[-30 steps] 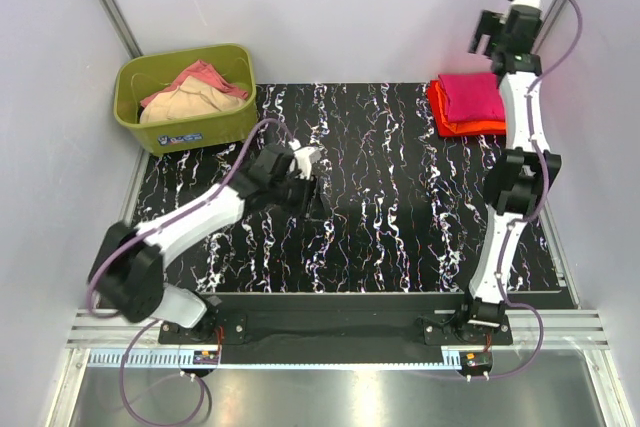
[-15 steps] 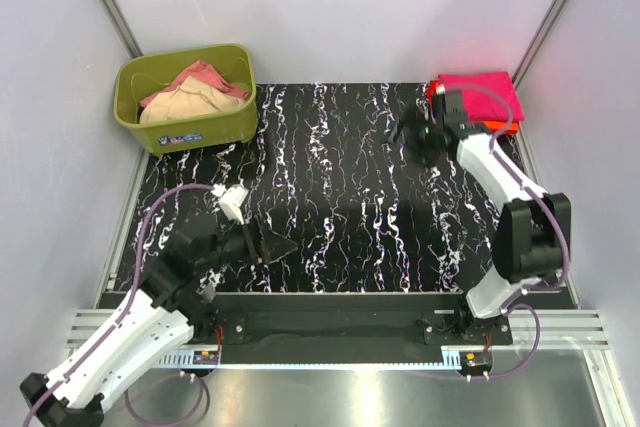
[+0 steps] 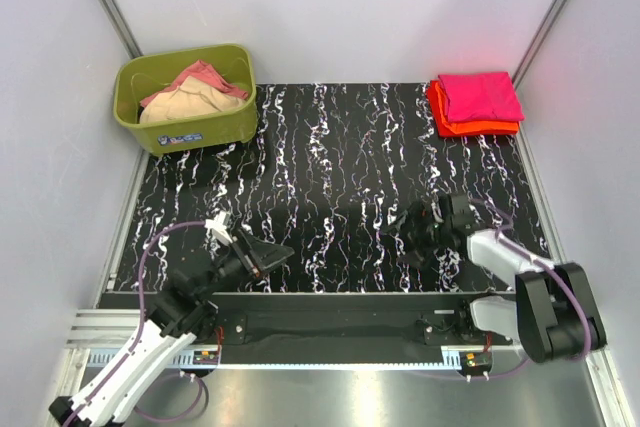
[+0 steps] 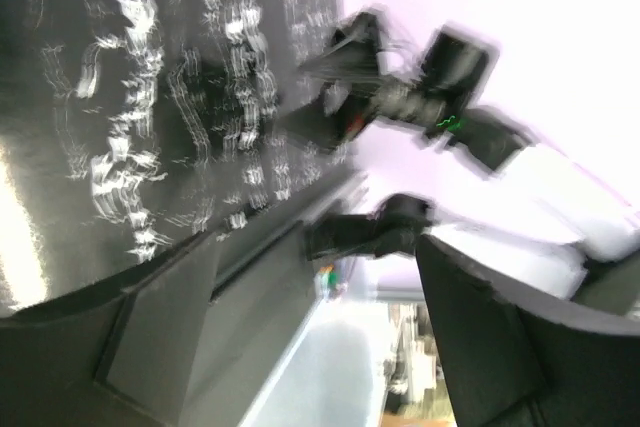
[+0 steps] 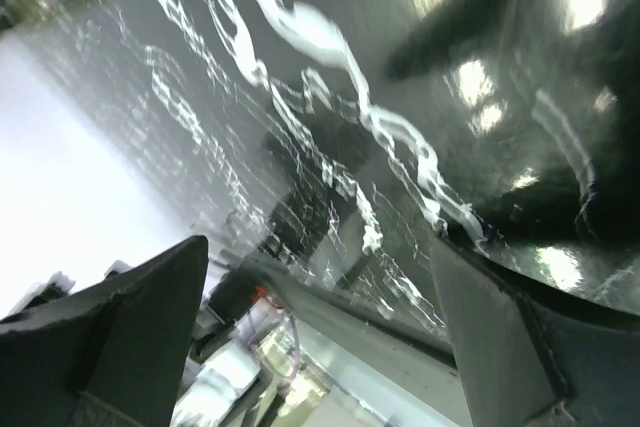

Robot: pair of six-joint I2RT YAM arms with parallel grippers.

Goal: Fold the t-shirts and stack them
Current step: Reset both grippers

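Two folded tees, a hot-pink soft cloth t-shirt (image 3: 482,95) lying on a bright orange-red cloth t-shirt (image 3: 438,115), sit stacked at the 1 o'clock corner of the black white-veined marbled counter (image 3: 350,147), long axis approx 9-to-3, tight to the far & right edges. Both hands sit low near 6 o'clock, holding nothing: the right hand (image 3: 412,232) is spread wide, and the left hand (image 3: 265,255) looks spread too, tho its view is blurred. The stack lies at 1 o'clock from the right hand, the nearer one, w/ open counter between; any further cloth would prob. come from the olive-green plastic tub (image 3: 185,132) at 11 o'clock, the left arm's side.
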